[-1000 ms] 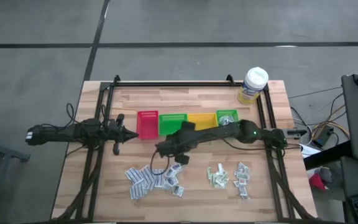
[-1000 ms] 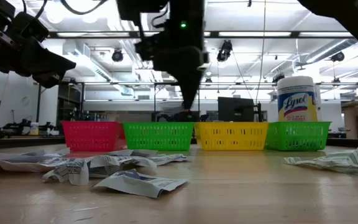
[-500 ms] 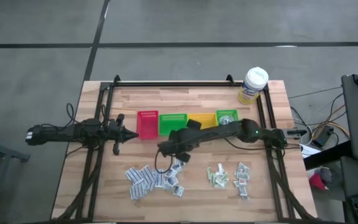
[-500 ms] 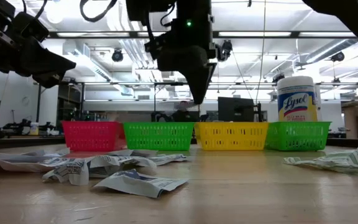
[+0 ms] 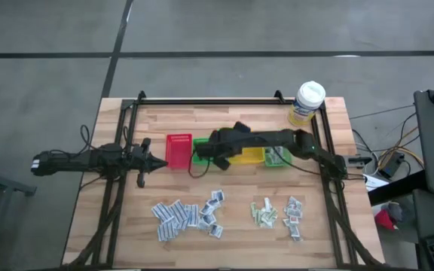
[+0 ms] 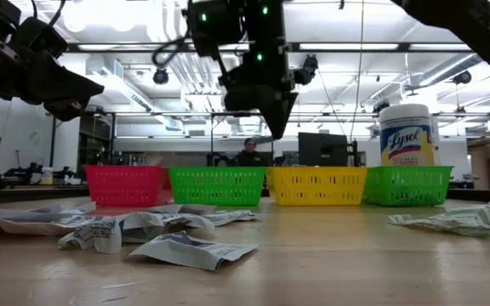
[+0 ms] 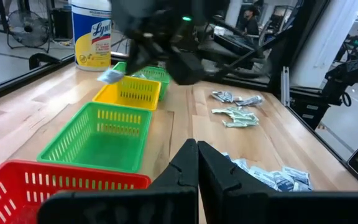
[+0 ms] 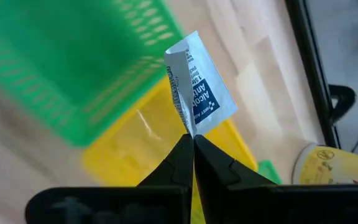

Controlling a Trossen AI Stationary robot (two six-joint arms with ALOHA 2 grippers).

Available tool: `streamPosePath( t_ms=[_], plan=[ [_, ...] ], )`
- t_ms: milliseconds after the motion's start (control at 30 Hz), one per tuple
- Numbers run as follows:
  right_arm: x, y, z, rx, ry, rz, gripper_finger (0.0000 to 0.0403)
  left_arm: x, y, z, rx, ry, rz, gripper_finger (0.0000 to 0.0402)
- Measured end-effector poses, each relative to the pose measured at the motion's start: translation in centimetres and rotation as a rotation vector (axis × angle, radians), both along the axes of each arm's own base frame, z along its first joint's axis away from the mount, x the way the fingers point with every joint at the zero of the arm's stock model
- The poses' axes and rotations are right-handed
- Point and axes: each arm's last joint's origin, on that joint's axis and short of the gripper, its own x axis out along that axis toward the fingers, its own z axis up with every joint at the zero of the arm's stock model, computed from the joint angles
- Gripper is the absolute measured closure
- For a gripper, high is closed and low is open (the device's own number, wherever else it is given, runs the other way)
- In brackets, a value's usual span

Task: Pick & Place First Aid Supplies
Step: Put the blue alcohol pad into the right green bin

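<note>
Now the right gripper (image 8: 190,144) carries a white-blue sachet (image 8: 199,93) over the bins.
Pinched shut on one edge, it hangs above the green bin (image 5: 208,150) and yellow bin (image 5: 252,156); left gripper (image 7: 197,163) waits, closed and empty, beside the red bin (image 5: 178,150).

Bins in a row, sachets in front

Four bins (image 5: 224,149) sit side by side mid-table; the wipes tub (image 5: 307,102) stands behind them (far right corner); sachet piles (image 5: 187,214) lie in front.
</note>
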Motion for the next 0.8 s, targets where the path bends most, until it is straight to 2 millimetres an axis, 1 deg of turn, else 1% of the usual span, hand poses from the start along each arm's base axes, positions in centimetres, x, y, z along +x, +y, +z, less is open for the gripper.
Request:
streamPosePath(
  t_ms=[100, 200, 333, 400, 533, 667, 800],
  plan=[
    [-0.3, -1.7, -0.2, 0.003, 0.01, -0.041, 0.0394, 0.0, 0.0, 0.0, -0.001, 0.006, -0.002, 0.0401],
    [-0.9, -3.0, -0.3, 0.052, 0.011, -0.101, 0.0394, 0.0, 0.0, -0.1, -0.001, 0.012, -0.003, 0.0401],
    [-2.5, -3.7, -0.8, 0.084, 0.049, -0.168, 0.0394, 0.0, 0.0, -0.2, -0.001, 0.019, -0.005, 0.0401],
    [-3.7, -3.7, -0.9, 0.083, 0.073, -0.194, 0.0394, 0.0, 0.0, -0.2, -0.001, 0.019, -0.006, 0.0401],
    [-6.8, -3.3, -0.4, 0.064, 0.08, -0.285, 0.0394, 0.0, 0.0, -0.2, -0.008, 0.02, -0.004, 0.0401],
    [-10.0, -2.9, 0.6, 0.047, 0.032, -0.382, 0.0394, 0.0, 0.0, -0.2, -0.009, 0.022, -0.004, 0.0401],
    [-12.9, -2.5, 1.5, 0.032, -0.06, -0.48, 0.0394, 0.0, 0.0, -0.2, -0.016, 0.022, -0.002, 0.0401]
  ],
)
